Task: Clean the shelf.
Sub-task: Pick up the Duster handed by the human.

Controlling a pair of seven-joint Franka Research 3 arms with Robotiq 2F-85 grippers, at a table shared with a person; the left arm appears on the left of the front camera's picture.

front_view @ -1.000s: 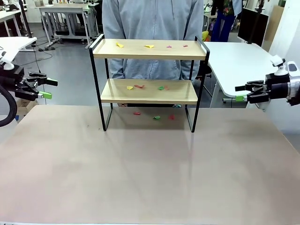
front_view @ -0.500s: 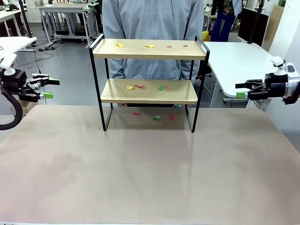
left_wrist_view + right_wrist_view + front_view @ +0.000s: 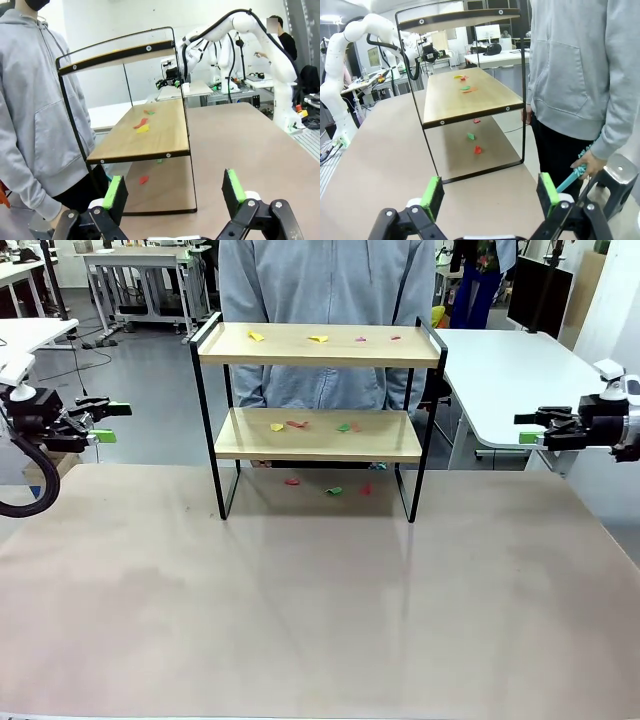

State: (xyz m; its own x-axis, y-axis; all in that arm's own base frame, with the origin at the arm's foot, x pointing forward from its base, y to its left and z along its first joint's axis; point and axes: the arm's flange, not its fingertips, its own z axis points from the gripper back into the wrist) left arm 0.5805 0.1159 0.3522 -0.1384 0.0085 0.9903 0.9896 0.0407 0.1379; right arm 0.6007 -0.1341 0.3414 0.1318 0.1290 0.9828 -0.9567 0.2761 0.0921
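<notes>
Nearest us, the brown tabletop [image 3: 300, 620] lay bare. Our left gripper [image 3: 108, 422] hovered off the table's left side and our right gripper [image 3: 524, 428] off its right. Both were well apart from the work, level with the gap between the boards, with fingers spread and nothing between the green pads [image 3: 116, 192].

The shelf [image 3: 318, 420] stood upright toward the far edge, midway between our arms. We judged the cleaning not yet begun, because coloured paper scraps lay on every level. Red and green bits [image 3: 334, 491] were on the table under the rack. Yellow, red and green ones [image 3: 297, 425] sat on the lower board. Yellow and pink ones [image 3: 318, 339] sat on the top board.

All three levels were therefore left to clear. Behind the shelf stood a person in a grey hoodie [image 3: 325, 280], one hand [image 3: 585, 164] gripping a teal-handled tool [image 3: 568, 181] whose working end we could not make out.
</notes>
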